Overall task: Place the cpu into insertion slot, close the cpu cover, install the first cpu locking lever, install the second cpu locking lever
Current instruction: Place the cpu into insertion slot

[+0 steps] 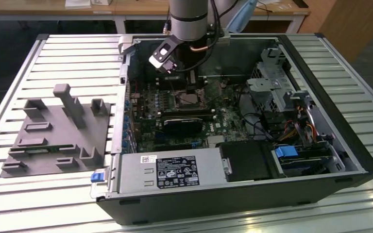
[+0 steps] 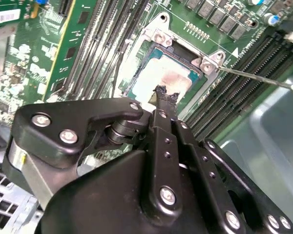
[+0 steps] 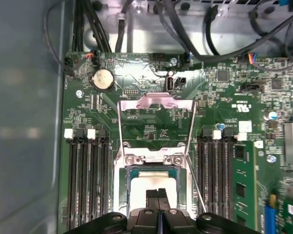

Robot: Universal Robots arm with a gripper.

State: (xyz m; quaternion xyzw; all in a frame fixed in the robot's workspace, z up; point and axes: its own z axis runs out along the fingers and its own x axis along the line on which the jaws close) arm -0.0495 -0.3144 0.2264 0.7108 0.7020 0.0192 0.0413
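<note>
The cpu [image 3: 141, 181] lies flat in the insertion slot [image 3: 119, 187], its silvery face smeared with pale paste [image 2: 175, 78]. The cpu cover [image 3: 155, 103], a thin silver frame with a big window, is swung open away from the slot at its hinge. My gripper [image 3: 157, 194] hangs just over the cpu's middle with its black fingers [image 2: 162, 97] pressed together and nothing between them. A thin locking lever [image 2: 254, 76] sticks out unlatched beside the slot. In the exterior view the gripper [image 1: 188, 87] reaches down into the open computer case above the slot [image 1: 188, 100].
Long black memory slots [image 3: 88, 180] flank the slot on both sides. Black cables [image 3: 185, 29] run along the case wall beyond the board. A power supply [image 1: 173, 170] and a drive cage [image 1: 277, 82] crowd the case. A grey fixture [image 1: 57, 131] sits on the slatted table.
</note>
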